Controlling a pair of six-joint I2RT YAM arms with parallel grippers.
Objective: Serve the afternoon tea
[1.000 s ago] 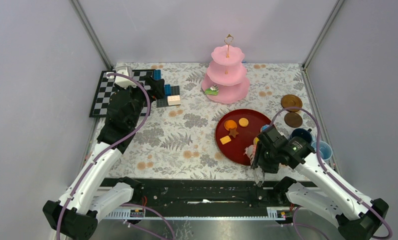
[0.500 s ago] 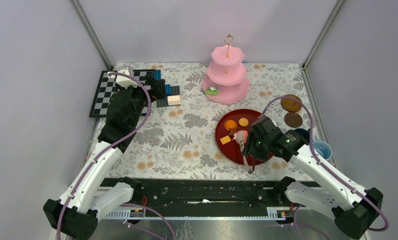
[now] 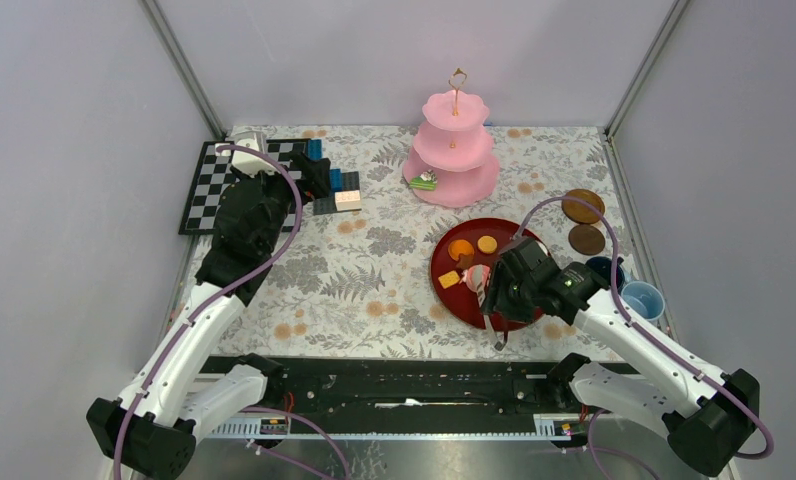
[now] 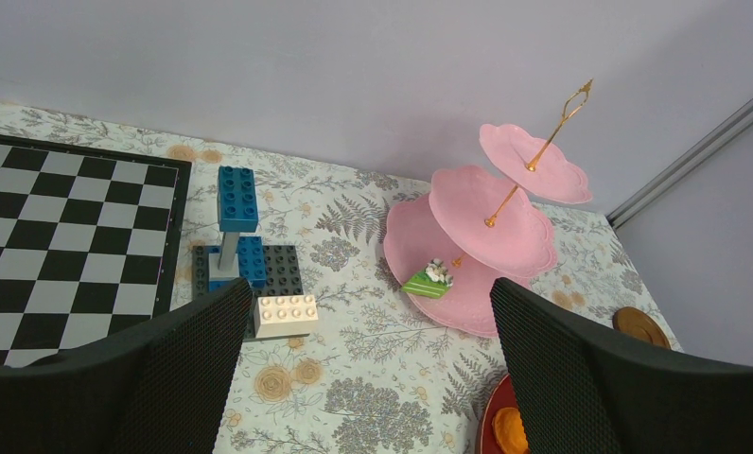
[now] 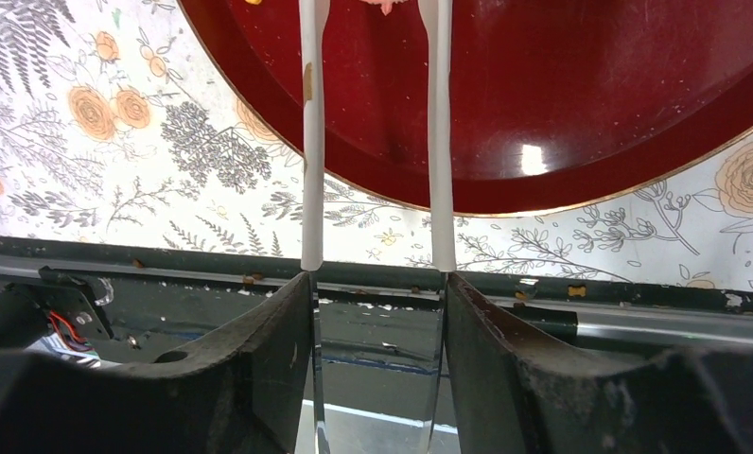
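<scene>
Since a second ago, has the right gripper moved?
Yes. The right gripper shifted left, from the dark red tray's right edge toward its middle.

Cut edges and covered parts
In the right wrist view the tongs [image 5: 309, 142] and a pink sweet [image 5: 384, 5] run off the top edge, their meeting unseen; from above, the right arm [image 3: 624, 330] covers part of the tray [image 3: 464, 308] and one cup [image 3: 614, 268].

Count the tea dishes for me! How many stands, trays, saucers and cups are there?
Pink stand: 1
Dark red tray: 1
Brown saucers: 2
Blue cups in view: 2
Total: 6
</scene>
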